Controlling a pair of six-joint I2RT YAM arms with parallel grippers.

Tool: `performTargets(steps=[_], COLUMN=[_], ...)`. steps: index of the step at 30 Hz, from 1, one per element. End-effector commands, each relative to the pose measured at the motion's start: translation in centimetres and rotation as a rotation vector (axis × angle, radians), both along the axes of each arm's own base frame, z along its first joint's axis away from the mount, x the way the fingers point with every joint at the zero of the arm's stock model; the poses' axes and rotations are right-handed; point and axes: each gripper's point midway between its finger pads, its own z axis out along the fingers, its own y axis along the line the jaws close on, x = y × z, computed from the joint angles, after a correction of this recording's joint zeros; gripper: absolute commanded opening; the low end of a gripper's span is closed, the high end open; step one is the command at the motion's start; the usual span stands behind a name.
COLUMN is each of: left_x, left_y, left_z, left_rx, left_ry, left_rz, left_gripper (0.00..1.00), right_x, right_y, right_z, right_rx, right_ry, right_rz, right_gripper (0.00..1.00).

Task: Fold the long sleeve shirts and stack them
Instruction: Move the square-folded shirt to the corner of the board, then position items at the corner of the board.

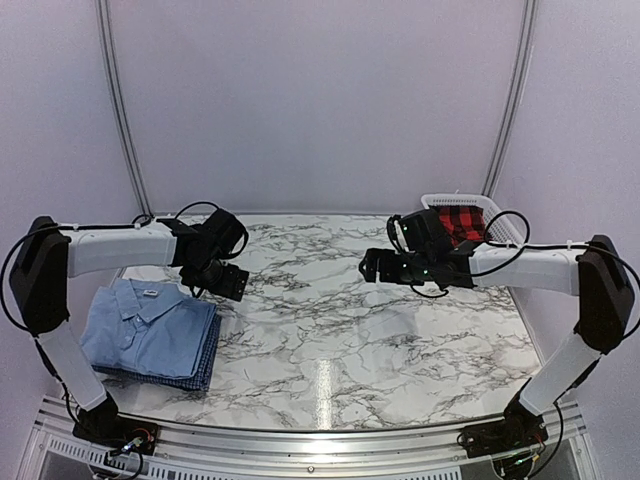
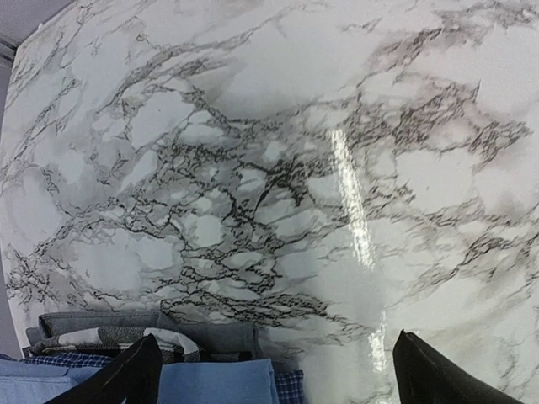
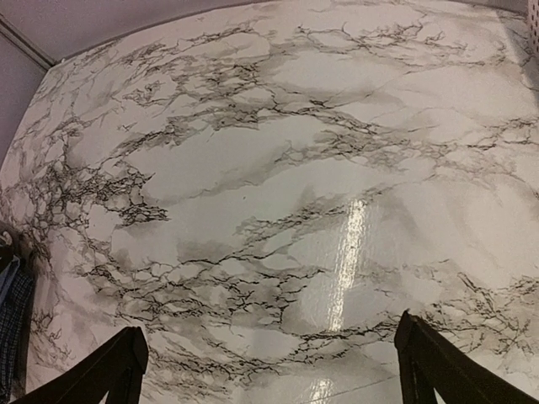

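The light blue shirt [image 1: 145, 325] lies folded, collar up, at the table's near left. It rests on the dark blue checked shirt [image 1: 205, 365], whose edge shows under it. My left gripper [image 1: 225, 283] hovers open and empty just right of the stack's far corner. In the left wrist view [image 2: 276, 353] the light blue shirt [image 2: 210, 383] and a bit of the checked shirt [image 2: 289, 387] lie at the bottom between its fingers [image 2: 126, 374]. My right gripper [image 1: 370, 266] is open and empty above the table's middle right. The right wrist view [image 3: 269, 337] shows bare marble below it.
A white basket [image 1: 440, 200] holding a red and black plaid cloth [image 1: 462, 222] stands at the back right behind the right arm. Grey cloth [image 2: 202, 337] shows beneath the stack in the left wrist view. The marble table [image 1: 320, 330] stretches between the arms.
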Motion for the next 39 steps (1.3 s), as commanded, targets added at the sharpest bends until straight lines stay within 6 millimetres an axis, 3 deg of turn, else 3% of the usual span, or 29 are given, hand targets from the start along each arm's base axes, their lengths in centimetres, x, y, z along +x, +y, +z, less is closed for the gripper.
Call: performTargets(steps=[1,5,12,20,28,34,39], left_x=[1.3,2.5,4.2,4.8,4.5,3.9,3.7], left_y=[-2.1,-4.3,-6.2,-6.4,-4.6,-3.5,-3.2], left_z=[4.1,6.6,10.6,15.2,20.2,22.8,23.1], left_rx=[-0.138,-0.263,-0.399,-0.463,-0.48,-0.514,-0.527], left_ry=[-0.063,-0.122,-0.241,-0.354,-0.488,-0.564,-0.58], left_rz=[-0.003,-0.013,-0.017,-0.032,0.001,0.021,0.031], left_gripper=[0.99,0.99,0.99,0.99,0.99,0.99,0.99], right_x=[1.2,1.6,2.0,1.5,-0.4,-0.8,-1.1], right_y=[-0.8,-1.3,-2.4,-5.2,-7.1,-7.6,-7.5], right_z=[3.3,4.4,7.9,14.4,21.0,22.7,22.5], right_rx=[-0.017,-0.034,-0.03,-0.035,0.006,-0.017,-0.01], right_ry=[-0.081,-0.115,-0.223,-0.415,-0.571,-0.595,-0.591], right_rz=[-0.033,-0.052,-0.1,-0.177,-0.198,-0.195,-0.185], right_gripper=[0.99,0.98,0.99,0.98,0.98,0.98,0.99])
